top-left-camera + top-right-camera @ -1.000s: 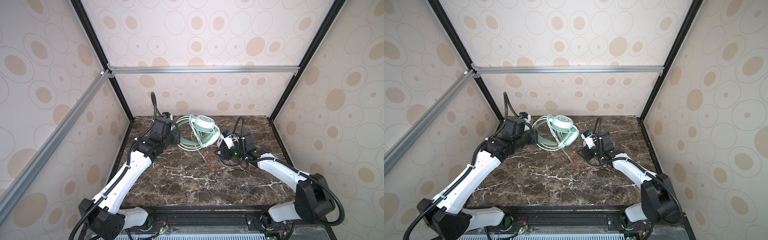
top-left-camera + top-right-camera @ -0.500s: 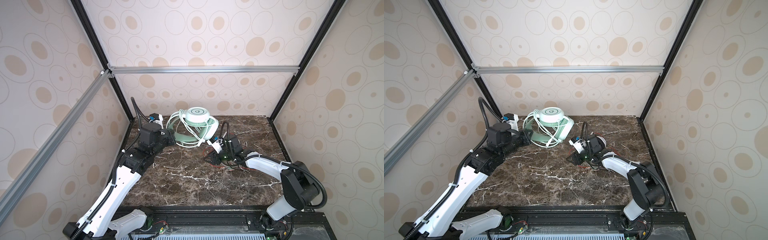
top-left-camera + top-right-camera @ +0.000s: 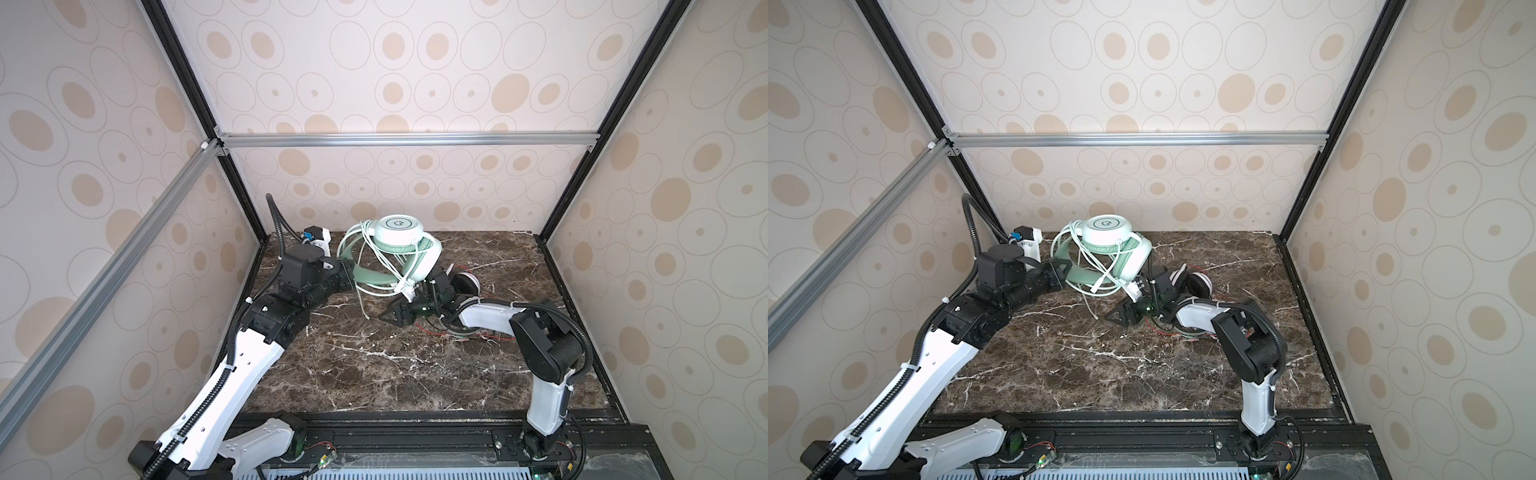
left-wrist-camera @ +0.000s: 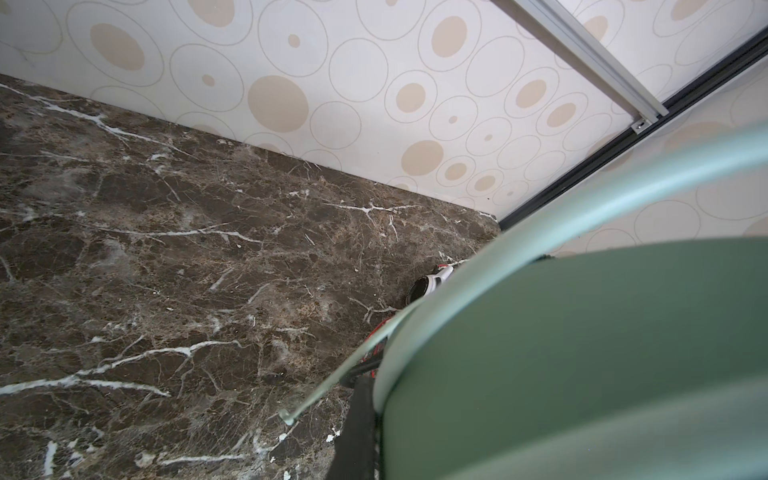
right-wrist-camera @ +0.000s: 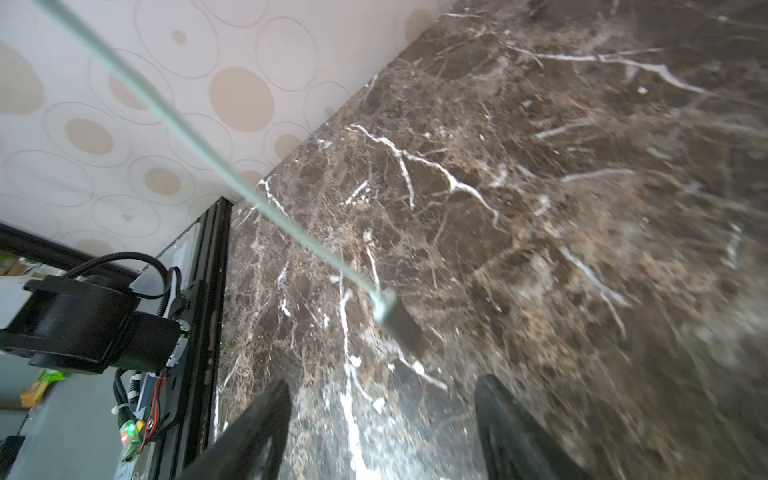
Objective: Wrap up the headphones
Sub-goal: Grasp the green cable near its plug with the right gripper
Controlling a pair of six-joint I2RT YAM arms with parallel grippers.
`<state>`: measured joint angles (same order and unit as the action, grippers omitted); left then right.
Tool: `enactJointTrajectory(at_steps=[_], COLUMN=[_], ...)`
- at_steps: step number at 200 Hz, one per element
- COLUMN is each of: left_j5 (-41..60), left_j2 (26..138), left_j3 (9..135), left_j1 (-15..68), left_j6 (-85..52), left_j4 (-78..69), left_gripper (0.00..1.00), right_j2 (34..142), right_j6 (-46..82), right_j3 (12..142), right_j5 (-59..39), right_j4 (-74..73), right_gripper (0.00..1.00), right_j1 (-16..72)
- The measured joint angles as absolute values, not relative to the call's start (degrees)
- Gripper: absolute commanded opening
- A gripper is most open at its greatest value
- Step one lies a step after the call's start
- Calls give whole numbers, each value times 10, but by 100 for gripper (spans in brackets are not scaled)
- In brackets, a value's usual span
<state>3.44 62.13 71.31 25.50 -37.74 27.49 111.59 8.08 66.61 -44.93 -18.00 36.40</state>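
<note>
Only a tiny, illegible ringed mark (image 3: 399, 223) on the upper ear cup (image 3: 397, 237) of the mint-green headphones (image 3: 424, 261).

Right jaws wider now.
I've swung the right gripper (image 3: 386, 319) from beside the mint-green headset (image 3: 399, 237) round to its front.

Dark brown marble tabletop (image 3: 374, 374), white-veined, walled on three sides. Lying on it toward right rear: white-and-black headset (image 3: 467, 284), thin red cable (image 3: 430, 331) strewn loose just in front. Pale green cable tip (image 3: 367, 317) down near surface; contact unclear.
</note>
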Motion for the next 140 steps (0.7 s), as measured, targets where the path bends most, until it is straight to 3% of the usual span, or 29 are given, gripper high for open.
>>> enactJointTrajectory(at_steps=[45,79,140], left_j5=[38,41,42], left_j2=[621,621,622], left_j3=[713,713,713], left_j1=[255,255,255], left_j6=[-377,-377,-375], left_j4=[275,275,275], left_gripper=[0,0,0], right_j2=[1183,1200,1200], right_j6=[92,107,117], right_j3=[697,715,720], right_j5=[-463,-474,-485], right_j4=[-221,-229,-244], right_gripper=[60,30,26], right_j1=[387,388,388])
